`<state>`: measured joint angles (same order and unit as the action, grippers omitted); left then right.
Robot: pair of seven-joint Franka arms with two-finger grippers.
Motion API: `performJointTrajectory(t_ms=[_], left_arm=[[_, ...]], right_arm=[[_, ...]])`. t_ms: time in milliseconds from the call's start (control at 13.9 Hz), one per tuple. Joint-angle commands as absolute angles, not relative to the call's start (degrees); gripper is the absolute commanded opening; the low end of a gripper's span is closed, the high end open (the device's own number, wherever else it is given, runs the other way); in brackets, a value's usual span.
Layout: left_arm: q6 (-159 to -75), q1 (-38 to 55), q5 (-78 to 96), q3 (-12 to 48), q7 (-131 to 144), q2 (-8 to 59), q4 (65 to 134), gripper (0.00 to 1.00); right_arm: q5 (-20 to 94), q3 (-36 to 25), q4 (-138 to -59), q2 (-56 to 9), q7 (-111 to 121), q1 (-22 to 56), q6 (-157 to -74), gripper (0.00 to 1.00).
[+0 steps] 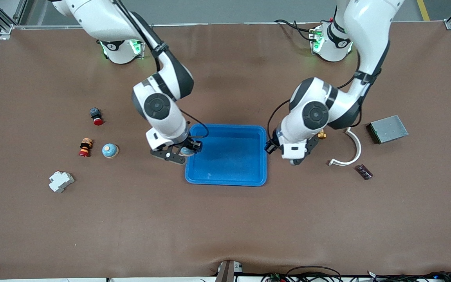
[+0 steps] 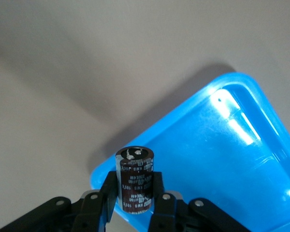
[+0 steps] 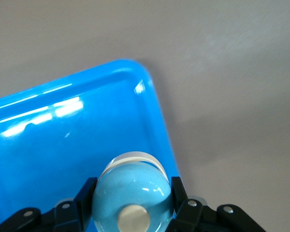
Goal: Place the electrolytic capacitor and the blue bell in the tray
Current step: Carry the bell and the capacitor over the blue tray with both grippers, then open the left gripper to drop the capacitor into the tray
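Observation:
The bright-blue tray lies mid-table. My right gripper hangs over the tray's rim at the right arm's end, shut on a light-blue bell with a pale button on its dome. In the right wrist view the tray lies under the bell. My left gripper hovers just outside the tray's rim at the left arm's end. It is shut on a dark electrolytic capacitor with white print, held upright between the fingers. The tray's corner shows just past the capacitor in the left wrist view.
A second blue dome bell, two red-capped push buttons and a white breaker lie toward the right arm's end. A grey metal box, a white curved piece, a small dark board and a brass fitting lie toward the left arm's end.

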<state>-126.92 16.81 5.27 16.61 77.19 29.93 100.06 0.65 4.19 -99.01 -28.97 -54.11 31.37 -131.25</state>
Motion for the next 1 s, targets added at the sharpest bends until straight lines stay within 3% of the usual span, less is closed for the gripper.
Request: performJointTrajectory(t_ms=[0, 502, 574, 645, 717, 932], left_arm=[[-130.1, 18.8, 5.2, 16.3, 82.7, 34.5, 97.0, 0.0], [-134.5, 22.6, 5.0, 15.8, 90.2, 39.5, 97.4, 0.0], [-134.5, 23.1, 5.1, 15.8, 90.7, 39.7, 97.6, 0.15], [-134.5, 23.1, 5.0, 15.8, 91.6, 39.6, 97.6, 0.52], [-134.5, 23.2, 4.9, 15.8, 92.6, 39.5, 97.4, 1.0], [-133.7, 22.2, 4.2, 15.6, 92.6, 37.2, 97.0, 1.0]], right_arm=[[-3.8, 3.4, -102.7, -28.8, -62.5, 35.1, -136.4, 0.0], [-5.5, 3.5, -104.6, -31.5, -65.0, 36.9, -137.9, 0.0], [-5.7, 3.4, -103.7, -33.0, -65.0, 36.9, -138.5, 0.0], [-6.0, 3.4, -102.8, -34.4, -65.0, 36.9, -139.4, 0.0], [-6.0, 3.3, -102.3, -35.5, -65.0, 36.8, -140.4, 0.0], [-6.4, 3.3, -101.4, -37.8, -64.9, 36.6, -143.1, 0.0]])
